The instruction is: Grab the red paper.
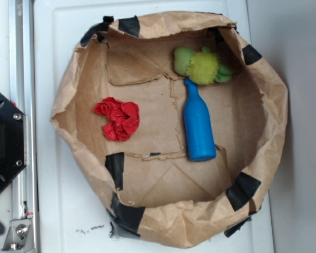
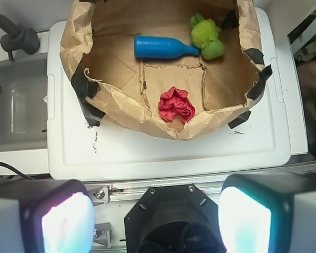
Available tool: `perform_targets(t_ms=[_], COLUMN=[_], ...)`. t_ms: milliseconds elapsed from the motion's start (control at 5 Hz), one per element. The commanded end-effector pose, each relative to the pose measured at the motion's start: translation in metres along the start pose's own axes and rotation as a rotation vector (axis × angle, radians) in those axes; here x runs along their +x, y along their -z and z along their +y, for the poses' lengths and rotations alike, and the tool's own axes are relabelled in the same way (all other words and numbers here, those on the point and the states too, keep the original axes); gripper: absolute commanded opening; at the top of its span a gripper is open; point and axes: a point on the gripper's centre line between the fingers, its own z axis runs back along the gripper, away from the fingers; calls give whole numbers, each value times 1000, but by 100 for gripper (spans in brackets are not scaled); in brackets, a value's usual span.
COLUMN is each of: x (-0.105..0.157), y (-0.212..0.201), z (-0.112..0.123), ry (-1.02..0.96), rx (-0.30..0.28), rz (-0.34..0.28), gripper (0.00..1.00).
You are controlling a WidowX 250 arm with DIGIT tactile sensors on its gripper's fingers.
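The red paper [image 1: 117, 119], a bright red wrinkly wad, lies on the floor of the brown paper bag [image 1: 68, 105] at its left side. In the wrist view the red paper [image 2: 176, 104] sits near the bag's near wall. My gripper [image 2: 155, 221] is open and empty. Its two pads [image 2: 68, 224] stand far apart at the bottom of the wrist view, high above the robot base and well short of the bag. The gripper does not show in the exterior view.
A blue bottle [image 1: 198, 125] lies in the bag to the right of the red paper, and a green fuzzy toy [image 1: 203, 66] lies at the far end. The bag's walls, patched with black tape [image 1: 116, 167], stand up all round. The bag sits on a white board [image 2: 163, 153]. A sink [image 2: 16, 105] is at left.
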Motion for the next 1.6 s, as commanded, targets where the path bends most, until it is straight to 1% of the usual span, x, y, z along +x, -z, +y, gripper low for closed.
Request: perform_targets(t_ms=[0, 200, 400, 600, 800, 1000, 1400], x=[0, 50, 99, 146, 144, 127, 101], y=[0, 7, 21, 59, 110, 130, 128], z=[0, 10, 15, 17, 8, 2, 2], ry=[0, 39, 85, 125, 193, 190, 180], rx=[0, 20, -56, -97, -62, -81, -83], rz=[0, -42, -38, -16, 5, 23, 44], gripper=[100, 100, 100, 100, 100, 100, 100])
